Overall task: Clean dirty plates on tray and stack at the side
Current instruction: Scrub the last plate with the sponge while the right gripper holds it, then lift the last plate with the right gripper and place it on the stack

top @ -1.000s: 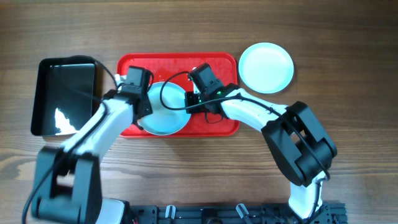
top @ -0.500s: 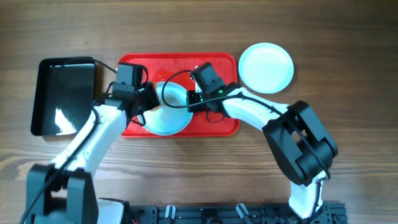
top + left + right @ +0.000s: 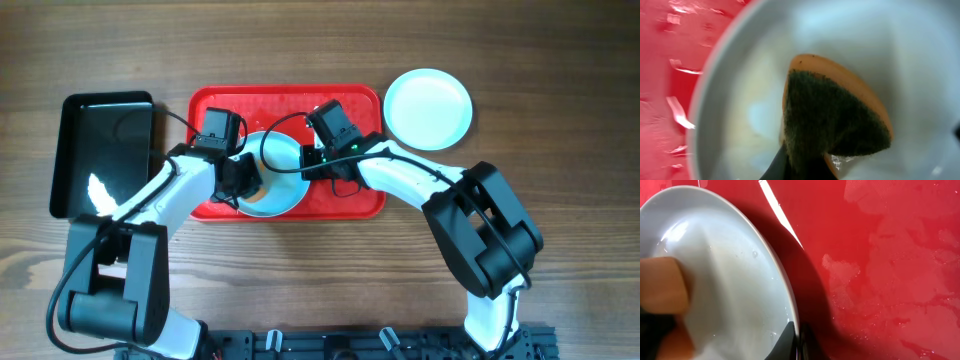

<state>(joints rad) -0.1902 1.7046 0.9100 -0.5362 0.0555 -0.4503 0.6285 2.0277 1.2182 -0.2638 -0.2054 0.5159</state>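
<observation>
A pale plate (image 3: 276,190) lies on the red tray (image 3: 352,104), its right edge lifted. My right gripper (image 3: 312,165) is shut on the plate's rim (image 3: 790,305), one finger inside and one outside. My left gripper (image 3: 243,180) is shut on an orange sponge with a dark green scrub side (image 3: 835,120) and presses it on the plate's inner face (image 3: 745,115). The sponge also shows at the left of the right wrist view (image 3: 662,285). A second plate (image 3: 428,108) lies on the table to the right of the tray.
A glossy black tray (image 3: 105,150) stands left of the red tray. The red tray's floor is wet (image 3: 890,270). The right arm's cable crosses over the tray's middle.
My left gripper has slid the sponge rightward and down onto the plate's middle, after a swing to the left. The right gripper and the plate have held still.
</observation>
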